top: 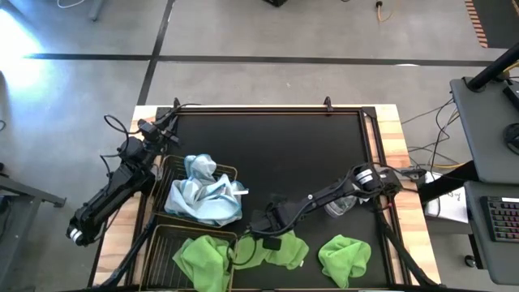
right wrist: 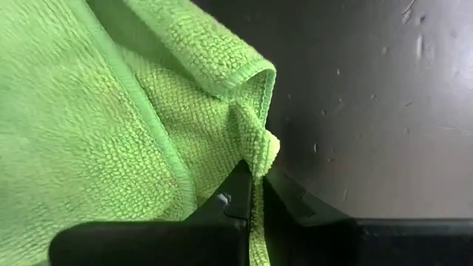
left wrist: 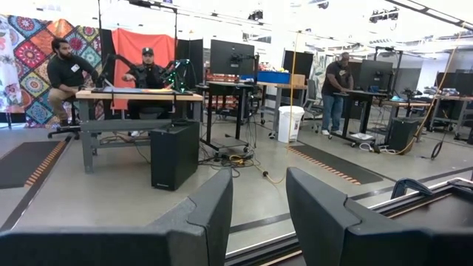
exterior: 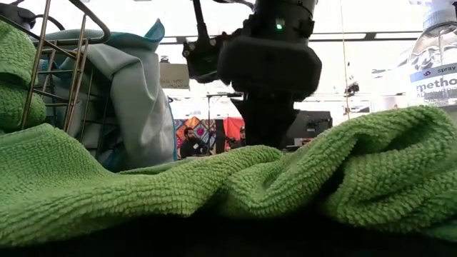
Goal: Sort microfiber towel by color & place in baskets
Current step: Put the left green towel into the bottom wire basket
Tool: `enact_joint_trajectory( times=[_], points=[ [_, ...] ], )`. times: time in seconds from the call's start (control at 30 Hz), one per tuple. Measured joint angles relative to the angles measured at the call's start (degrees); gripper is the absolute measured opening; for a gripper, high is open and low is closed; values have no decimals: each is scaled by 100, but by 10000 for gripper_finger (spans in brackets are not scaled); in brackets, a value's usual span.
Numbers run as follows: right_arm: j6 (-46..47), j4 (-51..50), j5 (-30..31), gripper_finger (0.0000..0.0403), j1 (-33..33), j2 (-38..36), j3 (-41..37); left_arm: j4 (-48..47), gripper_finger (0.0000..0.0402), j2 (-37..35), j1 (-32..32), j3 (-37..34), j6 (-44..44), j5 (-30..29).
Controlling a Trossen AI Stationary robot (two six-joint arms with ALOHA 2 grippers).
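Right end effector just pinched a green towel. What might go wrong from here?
1. The right end effector is shut on only a thin fold at the edge of the green towel, so it may slip out when lifted.
2. That towel lies against the wire basket rim and may snag there.
3. The spray bottle sits under the right arm and might be knocked.

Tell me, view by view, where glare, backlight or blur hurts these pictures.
High view: glare whitens the floor at the upper left. Low view: bright ceiling lights behind leave the dark right gripper almost a silhouette, and the nearest lime green microfiber towel is blurred along the bottom edge. Left wrist view: ceiling lights wash out the top. Right wrist view: evenly lit, towel weave sharp where the fingers pinch it.
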Motion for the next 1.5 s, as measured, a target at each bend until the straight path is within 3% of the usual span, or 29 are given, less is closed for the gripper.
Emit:
enact_joint_trajectory(
  times=[0.3, 0.8, 1.5],
  points=[
    [-148, -64, -5, 11, 22, -143, 894, 1, 113, 1, -2, 0, 0, 1],
    [-1430, -24, 3, 11, 157, -231, 3375, 1, 113, -1, -1, 0, 0, -1],
    [-1954, 2636, -2, 11, 181, -520, 3372, -1, 113, -1, -1, -2, 0, -1]
  ],
)
